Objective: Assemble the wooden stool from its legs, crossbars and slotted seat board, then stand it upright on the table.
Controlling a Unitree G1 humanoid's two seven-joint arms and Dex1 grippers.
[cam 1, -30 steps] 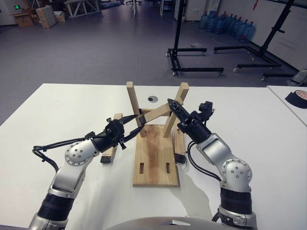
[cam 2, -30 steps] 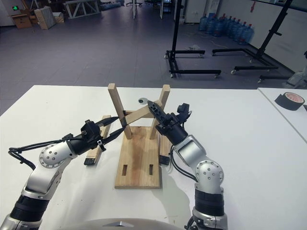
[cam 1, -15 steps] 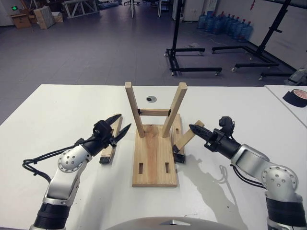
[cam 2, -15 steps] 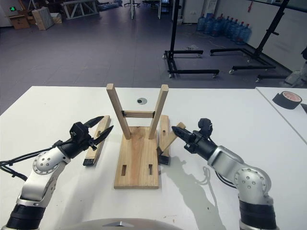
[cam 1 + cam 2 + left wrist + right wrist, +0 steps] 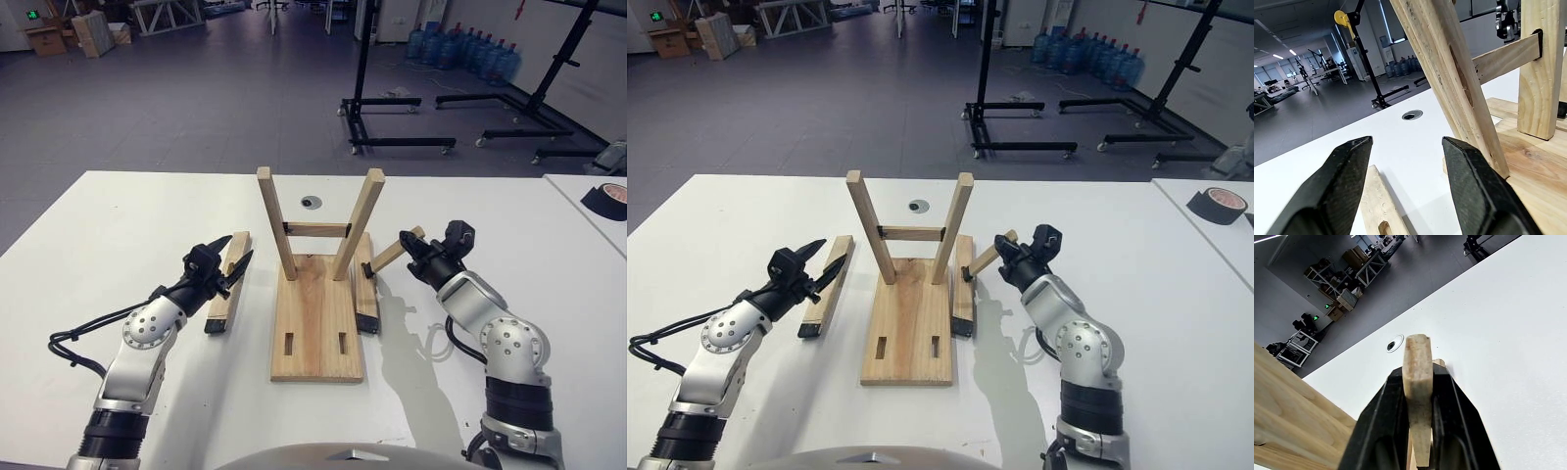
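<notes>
White counter (image 5: 118, 225) seen from over the robot's arms, w/ a part-built wooden stool at ctr. Slotted seat board (image 5: 315, 328) lies flat, long side running away from the robot. Two legs (image 5: 277, 223) stand up from its far end, splaying apart toward their tops, joined by one crossbar (image 5: 315, 230). Two slots near the board's near end are unfilled. L fingers (image 5: 1339, 196) are spread apart w/ nothing btwn them, hovering well above the far end of a loose leg (image 5: 227, 284) that lies flat on the counter just L of the board. That leg's long axis runs away from the robot, roughly parallel to the board. The fingers point along it toward the far side, the leg showing btwn and below them, not touching. R fingers (image 5: 1378, 421) are clamped on a second crossbar (image 5: 390, 255), held tilted, free end angled down toward another leg (image 5: 366, 299) lying along the board's R edge; can't tell if they touch. Judgement: stool approx half done, two legs and a crossbar left to fit. L arm is far nearer the loose leg, so the next grasp looks like its job: drop down and close across the leg's width, not along its length. Risk: gripped so near one end, the leg may droop or swing when lifted
</notes>
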